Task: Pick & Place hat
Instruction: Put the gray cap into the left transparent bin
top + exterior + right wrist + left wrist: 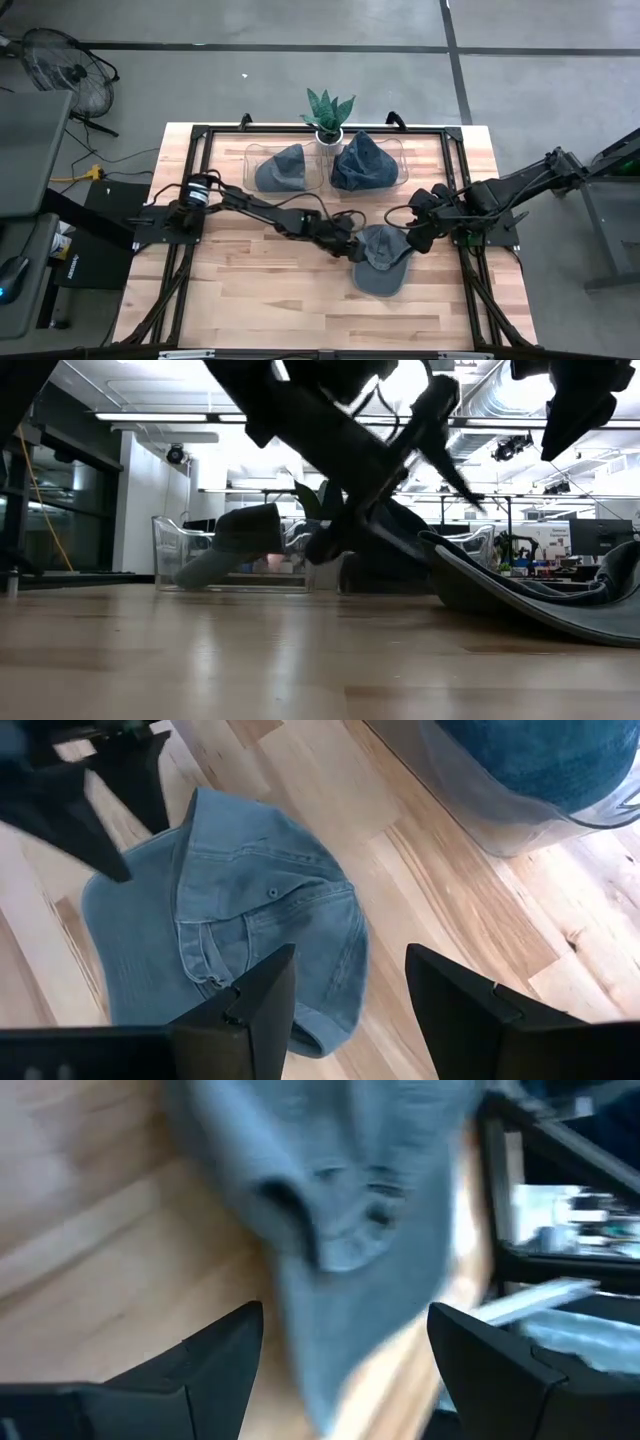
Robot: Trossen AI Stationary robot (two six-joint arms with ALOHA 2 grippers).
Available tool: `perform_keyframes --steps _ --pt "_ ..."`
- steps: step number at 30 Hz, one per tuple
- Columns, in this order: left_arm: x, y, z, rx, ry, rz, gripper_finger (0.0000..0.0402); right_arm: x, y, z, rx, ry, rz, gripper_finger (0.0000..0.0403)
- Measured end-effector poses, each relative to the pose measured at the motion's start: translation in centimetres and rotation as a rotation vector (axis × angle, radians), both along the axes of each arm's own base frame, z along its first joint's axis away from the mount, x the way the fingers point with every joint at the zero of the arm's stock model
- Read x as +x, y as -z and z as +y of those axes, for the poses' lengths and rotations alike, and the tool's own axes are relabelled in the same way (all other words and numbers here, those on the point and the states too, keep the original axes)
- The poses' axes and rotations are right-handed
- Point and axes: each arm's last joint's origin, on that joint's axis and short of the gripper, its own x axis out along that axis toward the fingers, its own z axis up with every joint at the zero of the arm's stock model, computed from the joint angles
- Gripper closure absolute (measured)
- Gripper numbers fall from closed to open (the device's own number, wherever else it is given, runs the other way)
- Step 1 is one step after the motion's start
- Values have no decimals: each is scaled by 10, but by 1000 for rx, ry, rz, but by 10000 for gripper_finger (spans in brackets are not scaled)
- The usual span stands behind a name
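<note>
The hat (382, 262) lies flat on the counter (250, 290), and its long way runs from crown to brim. Our left jaws (352, 249) are open and empty, just above its edge, so they are nearer. Our right jaws (412, 240) are open and empty too, higher up and off to the side of its crown.

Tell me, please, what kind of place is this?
Probably a robotics lab or workshop: a wooden table with two robot arms, a bare concrete floor with a standing fan, and monitors behind.
</note>
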Motion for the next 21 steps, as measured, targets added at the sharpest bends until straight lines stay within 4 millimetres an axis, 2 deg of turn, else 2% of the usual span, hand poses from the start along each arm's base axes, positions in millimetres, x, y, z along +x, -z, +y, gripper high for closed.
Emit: perform_keyframes --steps 8,17,21 --pt "-1 2 -1 -1 9 45 122 0 0 0 -8 -28 6 220" --pt "-5 5 -12 -14 55 72 123 0 -1 0 -14 -41 5 220" --pt "-5 5 -13 -19 62 74 150 1 -1 1 -15 -51 -5 220"
